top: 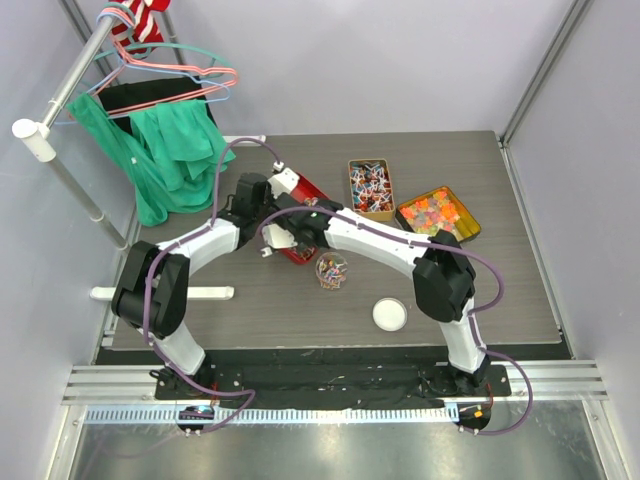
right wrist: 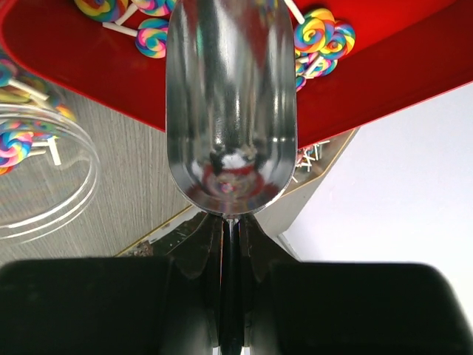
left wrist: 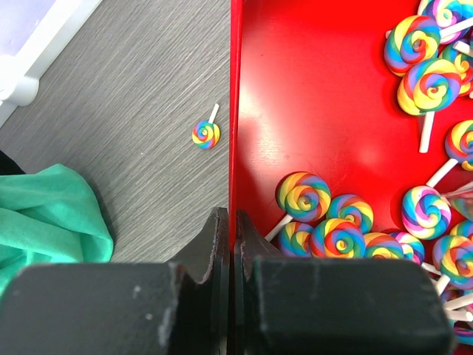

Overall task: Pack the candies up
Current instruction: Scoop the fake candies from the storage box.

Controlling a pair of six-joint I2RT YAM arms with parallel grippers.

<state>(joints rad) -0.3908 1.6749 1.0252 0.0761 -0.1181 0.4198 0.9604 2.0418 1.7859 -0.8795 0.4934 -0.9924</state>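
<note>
- Left pincer: jaws closed flat on the thin side wall of the red tray, fingers straddling the rim, one inside and one outside.
- Right pincer: clamped on the narrow handle of the scoop. The scoop's long axis runs straight out from the wrist, and its bowl reaches over the tray rim toward the candies.
- Candies: flat round rainbow-swirl lollipops on short white sticks. Most lie flat and piled in the tray's near and right parts in the left wrist view, sticks pointing every which way.
- Stray candy: lying on the desk just outside the tray wall, not touching it. Its stick points up-right in the left wrist view, toward the wall.
- More of the same candies sit in the clear jar, which stands upright on the desk just beside the tray.
- Materials: tray is glossy red plastic with rounded corners; scoop is polished metal with a mirror-like trough-shaped bowl; jar is clear and round; desk is grey wood-grain.
- White round lid lies flat on the desk, nearer the arm bases than the jar and apart from it.
- Green cloth hangs from the clothes rack at the desk's left edge.
</note>
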